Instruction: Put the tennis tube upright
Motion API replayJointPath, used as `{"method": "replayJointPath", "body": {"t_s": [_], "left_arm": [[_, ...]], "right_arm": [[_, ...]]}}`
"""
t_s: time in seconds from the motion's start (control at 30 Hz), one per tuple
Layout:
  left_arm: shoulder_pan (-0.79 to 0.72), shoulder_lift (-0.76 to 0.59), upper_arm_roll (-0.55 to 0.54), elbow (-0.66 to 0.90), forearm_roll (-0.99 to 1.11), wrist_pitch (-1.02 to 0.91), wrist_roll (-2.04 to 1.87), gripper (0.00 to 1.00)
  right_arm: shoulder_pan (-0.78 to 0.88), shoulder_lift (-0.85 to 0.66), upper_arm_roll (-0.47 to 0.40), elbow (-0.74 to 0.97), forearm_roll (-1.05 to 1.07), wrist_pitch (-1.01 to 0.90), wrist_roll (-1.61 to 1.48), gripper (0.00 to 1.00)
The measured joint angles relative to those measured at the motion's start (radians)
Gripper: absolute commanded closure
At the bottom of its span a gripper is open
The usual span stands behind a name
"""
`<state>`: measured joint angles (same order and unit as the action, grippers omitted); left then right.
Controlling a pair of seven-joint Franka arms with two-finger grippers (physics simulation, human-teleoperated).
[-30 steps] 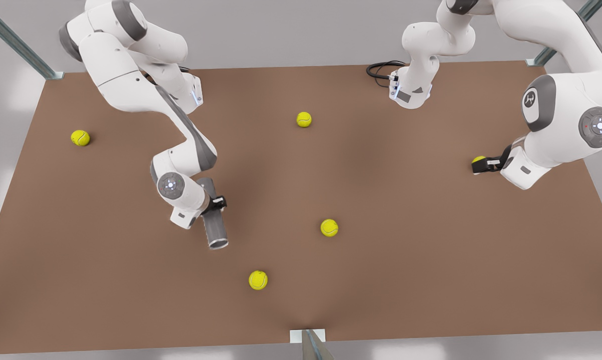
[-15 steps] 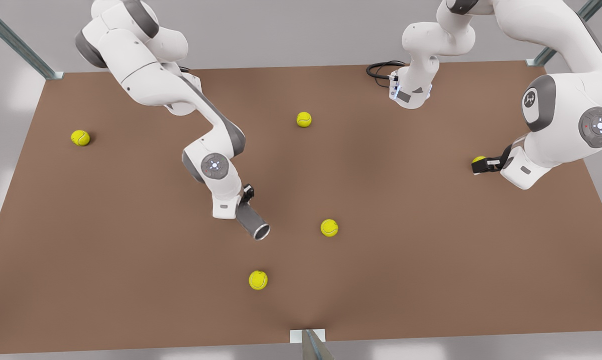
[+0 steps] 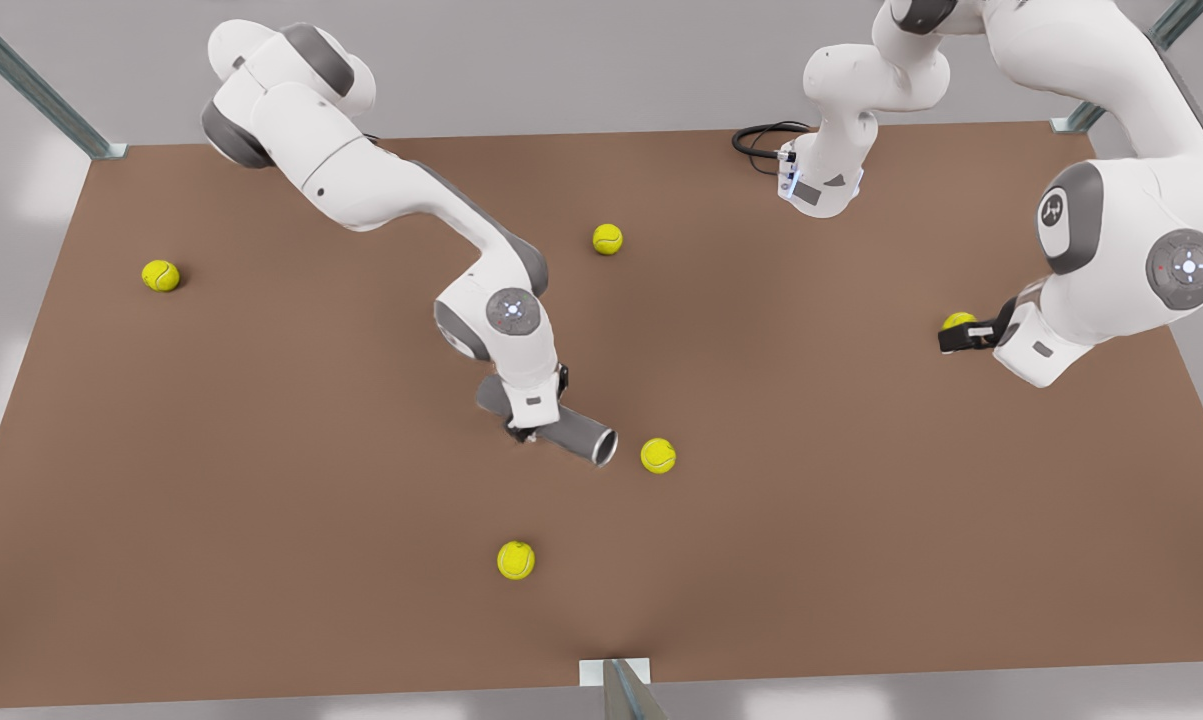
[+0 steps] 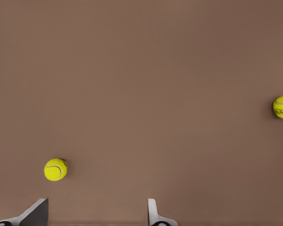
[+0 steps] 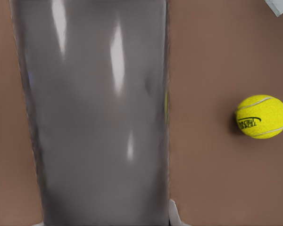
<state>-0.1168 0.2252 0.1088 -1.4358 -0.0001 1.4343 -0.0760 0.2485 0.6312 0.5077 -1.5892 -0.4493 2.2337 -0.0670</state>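
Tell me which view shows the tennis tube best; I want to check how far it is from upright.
The front view: the whole tennis tube lies tilted in the right end effector, hollow rim toward a tennis ball. The right wrist view gives a close grey wall, no ends. The left wrist view adds nothing.

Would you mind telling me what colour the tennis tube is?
The tennis tube is plain metallic grey with pale glints, best seen in the right wrist view.

the tennis tube (image 5: 96, 113) is looking like smooth grey metal, catching glossy streaks of light. the tennis balls (image 5: 262, 117) are showing fuzzy yellow felt, and the brown table (image 3: 261, 520) is appearing matt.
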Motion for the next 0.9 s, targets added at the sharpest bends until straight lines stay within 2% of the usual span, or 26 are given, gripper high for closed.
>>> {"method": "replayJointPath", "body": {"t_s": [0.2,0.6,0.7,0.73,0.8,0.83,0.87,0.9], "left_arm": [[0.002,0.011,0.002,0.0,-0.001,0.014,-0.004,0.0],[-0.003,0.017,0.002,0.0,-0.001,0.017,-0.005,0.0],[-0.003,0.03,0.002,0.0,-0.002,0.021,-0.005,0.0],[-0.005,0.036,0.002,0.001,-0.001,0.023,-0.005,0.0],[-0.011,0.042,0.002,0.0,-0.002,0.029,-0.005,0.0],[-0.011,0.043,0.002,0.0,-0.002,0.029,-0.005,0.0],[-0.01,0.043,0.002,0.0,-0.002,0.029,-0.005,0.0],[-0.013,0.043,0.002,0.0,-0.002,0.028,-0.005,0.0]], "right_arm": [[0.114,0.054,-0.003,0.038,-0.06,0.036,0.003,0.27],[0.283,0.27,-0.049,0.334,-0.087,0.021,-0.171,0.25],[0.325,0.342,-0.057,0.451,-0.084,-0.008,-0.249,0.19],[0.333,0.356,-0.057,0.474,-0.084,-0.011,-0.253,0.14],[0.355,0.388,-0.058,0.526,-0.085,-0.013,-0.273,0.14],[0.363,0.4,-0.058,0.546,-0.085,-0.016,-0.289,0.09],[0.373,0.41,-0.058,0.562,-0.085,-0.02,-0.29,0.0],[0.39,0.421,-0.063,0.59,-0.085,-0.03,-0.29,0.0]]}}
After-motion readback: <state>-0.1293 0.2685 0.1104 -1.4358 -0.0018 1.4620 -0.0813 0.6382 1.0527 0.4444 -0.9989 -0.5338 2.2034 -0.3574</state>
